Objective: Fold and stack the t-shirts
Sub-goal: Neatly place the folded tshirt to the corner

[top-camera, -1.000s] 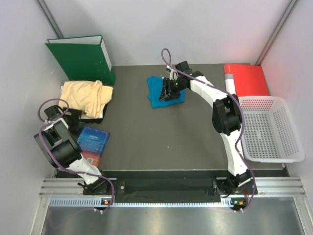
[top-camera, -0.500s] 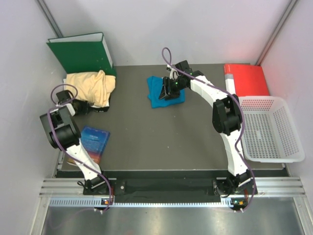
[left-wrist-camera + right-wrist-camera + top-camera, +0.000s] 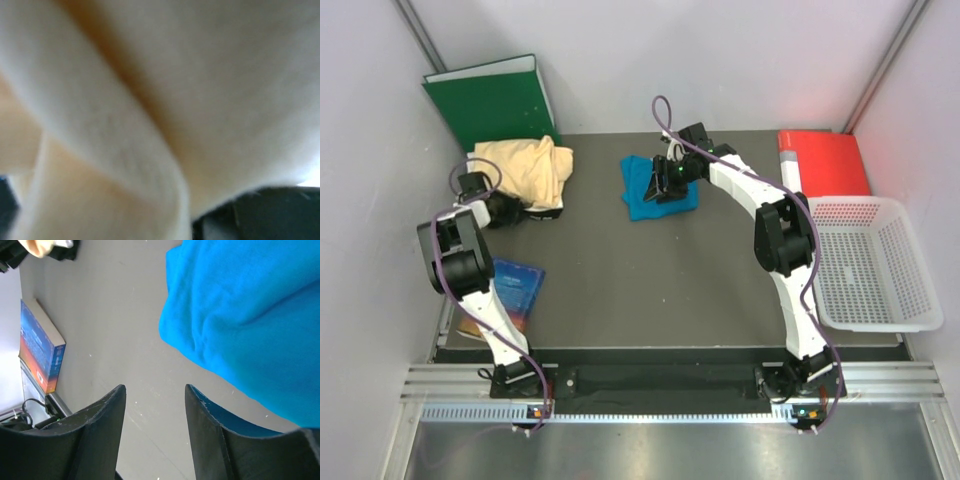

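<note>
Touching left claw [image 3: 512,207] at 1 o'clock: yellow shirt [image 3: 525,170]; grip hidden, cannot tell. Right claw [image 3: 154,390] parted, empty; blue shirt [image 3: 240,315] at 1 o'clock.

The pale shirt [image 3: 525,165] is yellow-orange, the bright shirt [image 3: 640,200] teal-blue; the binder [image 3: 485,105] is green, the folder [image 3: 825,160] red
</note>
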